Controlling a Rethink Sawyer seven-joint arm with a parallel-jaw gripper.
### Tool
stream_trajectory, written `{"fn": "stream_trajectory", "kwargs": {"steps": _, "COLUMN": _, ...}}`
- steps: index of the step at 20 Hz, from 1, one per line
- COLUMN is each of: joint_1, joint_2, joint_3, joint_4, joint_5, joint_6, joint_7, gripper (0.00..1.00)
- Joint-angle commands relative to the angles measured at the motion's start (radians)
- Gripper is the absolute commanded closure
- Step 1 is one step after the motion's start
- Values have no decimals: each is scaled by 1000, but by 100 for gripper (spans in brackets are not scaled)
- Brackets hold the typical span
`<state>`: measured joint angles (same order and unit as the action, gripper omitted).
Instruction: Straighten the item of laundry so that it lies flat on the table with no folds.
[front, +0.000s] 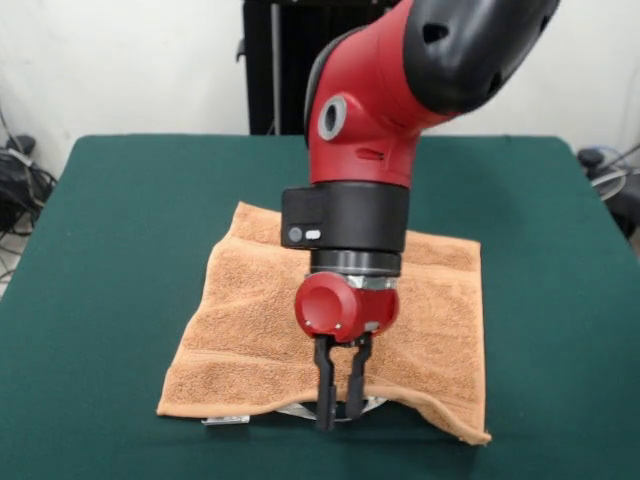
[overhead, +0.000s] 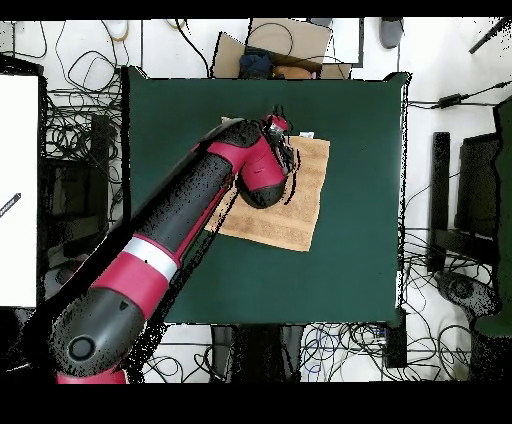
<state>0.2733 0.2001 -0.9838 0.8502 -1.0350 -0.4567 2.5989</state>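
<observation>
A: Spread on the green bench, an orange-tan towel. From the front, in the middle of the bench and a bit toward 6 o'clock. From above, near the middle of the bench, just a bit toward 12 o'clock.

B: Flat?

A: Mostly. Front edge lifted in a small hump at about 6 o'clock. Corner at 5 o'clock curled and wrinkled a little. Soft creases across the cloth.

B: And the claw?

A: Pointing straight down at that front edge. Two black fingers close together, with only a thin gap between them. Tips right at the raised hem. Fingers apart at the towel edge, not pinching it.

B: Anything under the hump?

A: Something pale showing below the lifted edge. Can't tell what. Also a small white tag poking out at about 7 o'clock of the towel.

B: Much hidden?

A: Yes. Big red and black arm covering the middle of the towel from the front, and its top cut off by the picture's edge. From above, arm lying across the left part of the towel, so that side out of sight. Claw from above just a dark bit by the red wrist, too small to read.

B: Around the bench?

A: Tangled cables on the floor on all sides.
</observation>
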Motion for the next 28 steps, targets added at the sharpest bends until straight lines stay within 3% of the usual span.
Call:
{"fn": "stream_trajectory", "kwargs": {"steps": 1, "joint_1": -27, "joint_2": 79, "joint_3": 169, "joint_4": -3, "joint_5": -9, "joint_6": -11, "joint_7": 54, "gripper": 0}}
{"fn": "stream_trajectory", "kwargs": {"steps": 5, "joint_1": -93, "joint_2": 50, "joint_3": 240, "joint_4": 70, "joint_5": 228, "joint_6": -58, "joint_7": -277, "gripper": 0}}
{"fn": "stream_trajectory", "kwargs": {"steps": 15, "joint_1": -87, "joint_2": 70, "joint_3": 237, "joint_4": 69, "joint_5": 206, "joint_6": -53, "joint_7": -114, "gripper": 0}}
{"fn": "stream_trajectory", "kwargs": {"steps": 22, "joint_1": -23, "joint_2": 70, "joint_3": 186, "joint_4": 35, "joint_5": -242, "joint_6": -56, "joint_7": 733, "gripper": 0}}
{"fn": "stream_trajectory", "kwargs": {"steps": 25, "joint_1": -19, "joint_2": 59, "joint_3": 161, "joint_4": 39, "joint_5": -316, "joint_6": -114, "joint_7": 897, "gripper": 0}}
{"fn": "stream_trajectory", "kwargs": {"steps": 28, "joint_1": -24, "joint_2": 40, "joint_3": 173, "joint_4": 57, "joint_5": -316, "joint_6": -106, "joint_7": 928, "gripper": 0}}
